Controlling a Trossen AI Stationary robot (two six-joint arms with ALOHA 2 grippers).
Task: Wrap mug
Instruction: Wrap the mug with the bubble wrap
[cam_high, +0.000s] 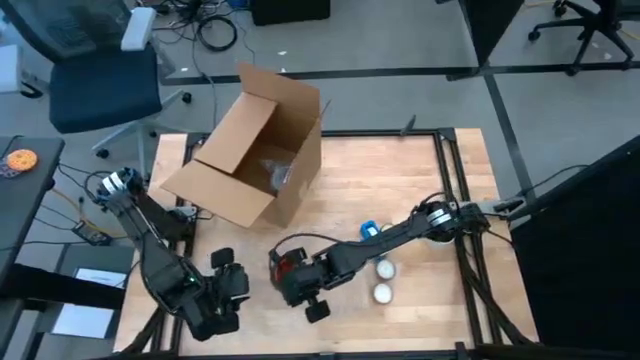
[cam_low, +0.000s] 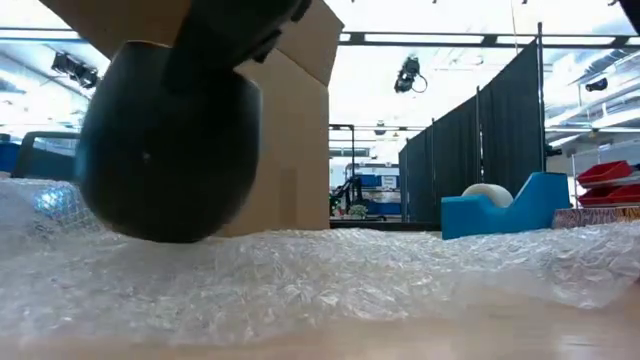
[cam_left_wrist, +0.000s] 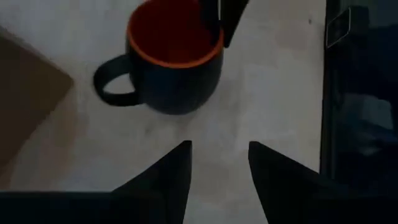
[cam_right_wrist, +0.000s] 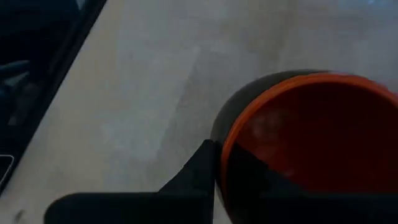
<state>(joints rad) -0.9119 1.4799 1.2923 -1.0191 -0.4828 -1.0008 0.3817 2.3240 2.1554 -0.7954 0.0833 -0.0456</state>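
A black mug (cam_left_wrist: 168, 62) with an orange inside hangs near the table's front middle, low over a sheet of clear bubble wrap (cam_low: 350, 280). Its handle (cam_left_wrist: 115, 87) sticks out sideways. My right gripper (cam_high: 297, 270) reaches in from the table's right and is shut on the mug (cam_high: 285, 264). My left gripper (cam_left_wrist: 219, 167) stands open just left of the mug (cam_low: 170, 150), fingers aimed at it with nothing between them. In the low view I cannot tell whether the mug's bottom touches the wrap. My right gripper holds the mug by its wall at the orange rim (cam_right_wrist: 227, 146), on the side away from the handle. One finger (cam_right_wrist: 199, 177) is outside the wall and the other (cam_left_wrist: 219, 18) reaches down inside the mug. The fingers come from above. The mug hangs slightly tilted, its mouth up.
An open cardboard box (cam_high: 255, 150) stands upright at the table's far left. A blue tape dispenser (cam_high: 370, 230) and two white rolls (cam_high: 384, 280) sit right of the mug, under my right arm. Black frame rails (cam_high: 450, 170) border the table.
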